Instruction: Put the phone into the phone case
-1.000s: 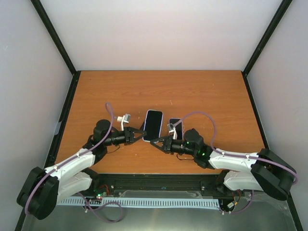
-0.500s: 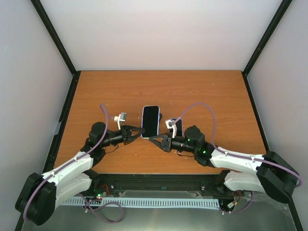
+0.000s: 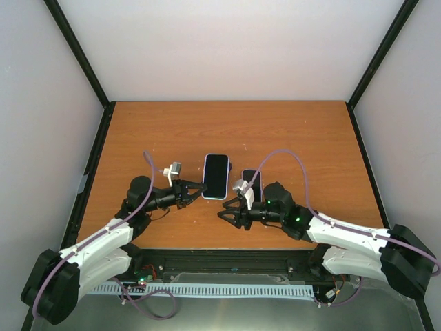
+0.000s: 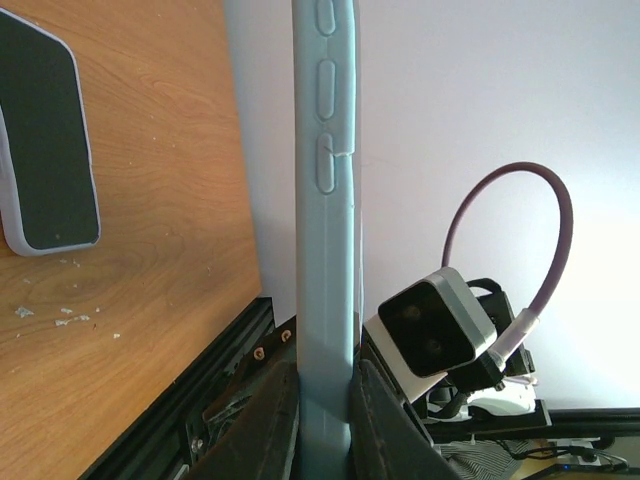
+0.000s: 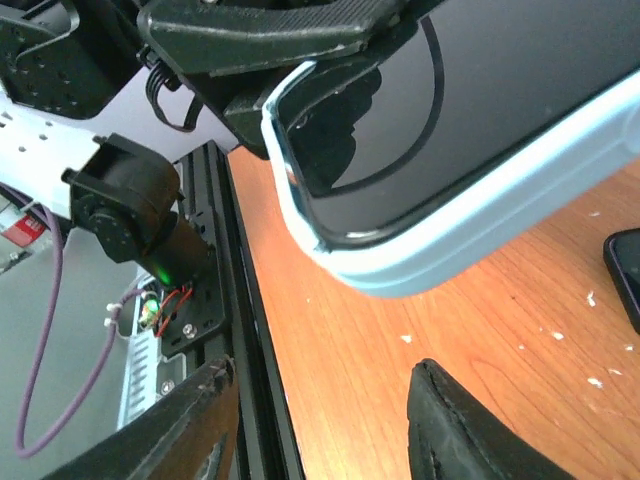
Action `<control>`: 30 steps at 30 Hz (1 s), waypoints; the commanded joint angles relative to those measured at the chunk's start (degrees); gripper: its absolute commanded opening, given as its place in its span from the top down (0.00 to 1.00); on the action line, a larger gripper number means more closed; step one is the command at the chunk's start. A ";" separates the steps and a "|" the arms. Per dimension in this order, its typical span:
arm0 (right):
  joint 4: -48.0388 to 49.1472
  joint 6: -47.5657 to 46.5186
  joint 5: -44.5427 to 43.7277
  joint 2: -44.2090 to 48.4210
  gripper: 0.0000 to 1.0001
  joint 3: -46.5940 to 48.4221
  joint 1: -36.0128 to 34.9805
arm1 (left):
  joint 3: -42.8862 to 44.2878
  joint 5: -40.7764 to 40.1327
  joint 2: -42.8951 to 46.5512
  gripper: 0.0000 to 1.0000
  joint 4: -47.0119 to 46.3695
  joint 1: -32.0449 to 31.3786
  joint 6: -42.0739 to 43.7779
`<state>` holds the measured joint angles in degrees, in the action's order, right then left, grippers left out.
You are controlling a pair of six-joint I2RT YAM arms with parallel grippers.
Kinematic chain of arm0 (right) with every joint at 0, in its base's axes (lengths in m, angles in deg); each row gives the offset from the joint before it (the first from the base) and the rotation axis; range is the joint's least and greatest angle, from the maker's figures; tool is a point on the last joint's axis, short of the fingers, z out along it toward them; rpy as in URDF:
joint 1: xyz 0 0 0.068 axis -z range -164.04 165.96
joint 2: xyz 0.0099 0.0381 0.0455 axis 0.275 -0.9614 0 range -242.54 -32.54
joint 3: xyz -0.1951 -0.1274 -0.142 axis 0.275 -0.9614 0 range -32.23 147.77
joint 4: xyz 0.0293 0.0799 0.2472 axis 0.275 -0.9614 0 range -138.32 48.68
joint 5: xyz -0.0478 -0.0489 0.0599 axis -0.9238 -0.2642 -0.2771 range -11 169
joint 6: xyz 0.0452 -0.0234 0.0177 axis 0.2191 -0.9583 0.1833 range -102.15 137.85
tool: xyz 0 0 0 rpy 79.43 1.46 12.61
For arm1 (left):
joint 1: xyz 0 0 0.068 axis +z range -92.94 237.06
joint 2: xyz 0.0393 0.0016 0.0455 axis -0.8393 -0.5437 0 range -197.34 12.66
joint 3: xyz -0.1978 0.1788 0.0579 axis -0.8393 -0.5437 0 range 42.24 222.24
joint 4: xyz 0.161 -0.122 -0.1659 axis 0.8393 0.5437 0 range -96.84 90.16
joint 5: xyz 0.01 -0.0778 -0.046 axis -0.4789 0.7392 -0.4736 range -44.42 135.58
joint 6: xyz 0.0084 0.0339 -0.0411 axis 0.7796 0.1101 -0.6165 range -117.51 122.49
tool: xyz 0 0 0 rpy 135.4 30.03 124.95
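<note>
Since the earlier frames the right hand (image 3: 226, 210) has drawn back toward the near edge of the bench (image 3: 275, 131), coming away from the lower end of the phone case (image 3: 216, 172), and its fingers have spread. The case itself has shifted slightly up and to the left.

Top view: the light-blue phone case is held face up above the middle of the bench, the dark screen of the phone in it showing. The left hand (image 3: 200, 187) is clenched on the case's lower left edge. A second phone (image 3: 252, 181), dark and face up, lies flat on the bench just to the right of the case, apart from it and outside it. The right hand sits below the gap between the two, released and touching neither.

Left wrist view: the left hand (image 4: 325, 400) pinches the case (image 4: 325, 250), seen edge-on with its button cut-outs. The second phone (image 4: 45, 140) lies on the wood beyond, with pale specks (image 4: 50, 315) near it.

Right wrist view: the right hand (image 5: 320, 370) stands apart with only bare wood between its fingers. The case corner (image 5: 500, 200) lies just ahead. The case does not rest on the bench.
</note>
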<state>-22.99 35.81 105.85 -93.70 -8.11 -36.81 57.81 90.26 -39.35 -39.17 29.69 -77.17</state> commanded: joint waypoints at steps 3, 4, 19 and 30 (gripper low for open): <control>-5.20 -2.10 -3.22 6.10 0.40 0.94 -0.29 | 1.16 -0.69 1.28 1.00 -2.06 0.04 0.79; -5.50 -0.49 -4.59 6.83 0.38 0.93 -0.31 | 1.32 -0.90 1.28 1.00 -1.31 0.04 1.53; -18.65 19.19 -23.09 17.91 0.00 3.80 -0.31 | 10.53 -5.64 -5.96 1.00 31.37 11.31 24.34; -24.67 22.65 -27.20 20.23 0.00 3.01 -0.13 | 14.14 -6.30 -22.22 1.00 36.82 25.59 35.08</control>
<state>-45.29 56.55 81.31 -75.10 -5.58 -36.85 67.27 83.62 -57.29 -2.76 52.13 -48.73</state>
